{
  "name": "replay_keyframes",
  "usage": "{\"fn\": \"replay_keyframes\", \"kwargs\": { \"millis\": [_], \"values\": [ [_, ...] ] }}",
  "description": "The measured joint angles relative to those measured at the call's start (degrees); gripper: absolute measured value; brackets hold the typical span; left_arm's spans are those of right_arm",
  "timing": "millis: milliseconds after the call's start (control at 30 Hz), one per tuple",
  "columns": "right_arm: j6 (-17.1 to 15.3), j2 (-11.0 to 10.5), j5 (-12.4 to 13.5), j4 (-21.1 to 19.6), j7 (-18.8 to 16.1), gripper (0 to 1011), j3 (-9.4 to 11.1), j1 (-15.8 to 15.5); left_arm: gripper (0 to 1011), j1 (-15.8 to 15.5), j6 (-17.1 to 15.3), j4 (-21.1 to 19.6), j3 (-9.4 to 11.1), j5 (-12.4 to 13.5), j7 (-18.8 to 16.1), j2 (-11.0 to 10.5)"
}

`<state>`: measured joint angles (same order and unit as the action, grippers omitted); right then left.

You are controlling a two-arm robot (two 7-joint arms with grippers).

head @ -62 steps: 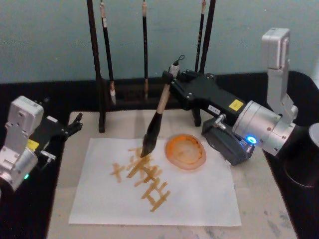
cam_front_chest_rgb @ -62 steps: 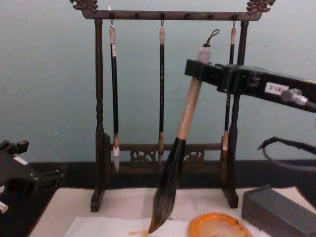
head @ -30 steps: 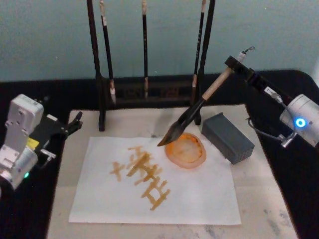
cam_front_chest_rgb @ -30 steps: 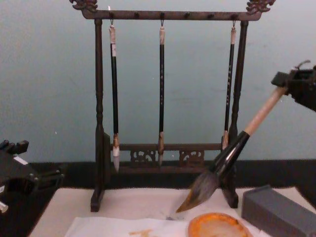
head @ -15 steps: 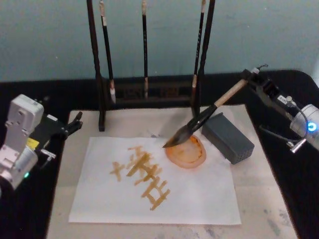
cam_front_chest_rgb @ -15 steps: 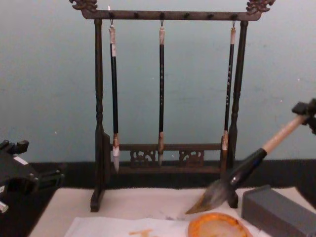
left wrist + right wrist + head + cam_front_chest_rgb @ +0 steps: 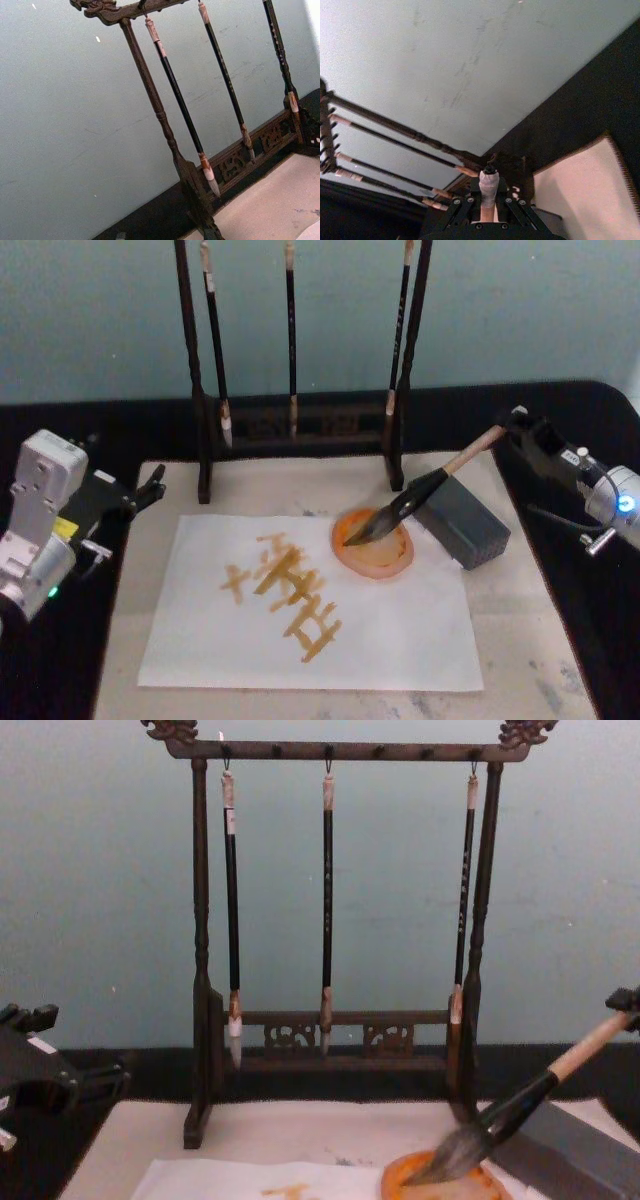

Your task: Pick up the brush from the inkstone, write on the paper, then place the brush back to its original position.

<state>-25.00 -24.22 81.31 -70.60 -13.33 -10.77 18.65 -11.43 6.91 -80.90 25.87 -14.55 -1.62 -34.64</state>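
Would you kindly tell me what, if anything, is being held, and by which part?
The right gripper holds the brush by the top end of its handle, near the cord loop. The left gripper holds nothing.

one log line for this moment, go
right gripper: shut on large beige-handled calligraphy brush | tip: in round orange inkstone dish | left gripper: parked left

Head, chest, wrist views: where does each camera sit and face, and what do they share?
Head: high, looking down on the paper, inkstone, brush; left pincer and right pincer at the sides.
Chest: low, facing forward at the brush rack; left pincer at lower left.
Left wrist: faces the rack and wall.
Right wrist: looks past its own pincer, shut on the brush, toward the rack.
Shared: all four see the rack; head and chest see the inkstone.
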Motion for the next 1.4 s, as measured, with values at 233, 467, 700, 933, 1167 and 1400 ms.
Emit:
{"fn": "replay_keyframes", "kwargs": {
  "millis": [233,467,700,933,1167,1400],
  "values": [
    [0.14,0.26,1.09,3.78,-0.01,175,-0.72,1.92,1009,0.0,0.0,0.0,0.0,0.0,0.0,0.0],
    [0.49,0.55,1.44,7.29,-0.71,175,-2.47,4.23,1010,0.0,0.0,0.0,0.0,0.0,0.0,0.0],
    [0.91,0.45,1.57,8.9,-0.88,175,-4.06,5.42,1010,0.0,0.0,0.0,0.0,0.0,0.0,0.0],
    [1.28,-0.02,1.81,9.29,-0.59,175,-5.32,5.83,1010,0.0,0.0,0.0,0.0,0.0,0.0,0.0],
    [1.43,-0.4,1.88,9.77,-0.7,175,-6.36,6.23,1010,0.0,0.0,0.0,0.0,0.0,0.0,0.0],
    [1.43,-0.36,1.88,9.7,-0.69,175,-6.23,6.17,1010,0.01,0.0,0.0,0.0,0.0,0.0,0.0]
  ]
}}
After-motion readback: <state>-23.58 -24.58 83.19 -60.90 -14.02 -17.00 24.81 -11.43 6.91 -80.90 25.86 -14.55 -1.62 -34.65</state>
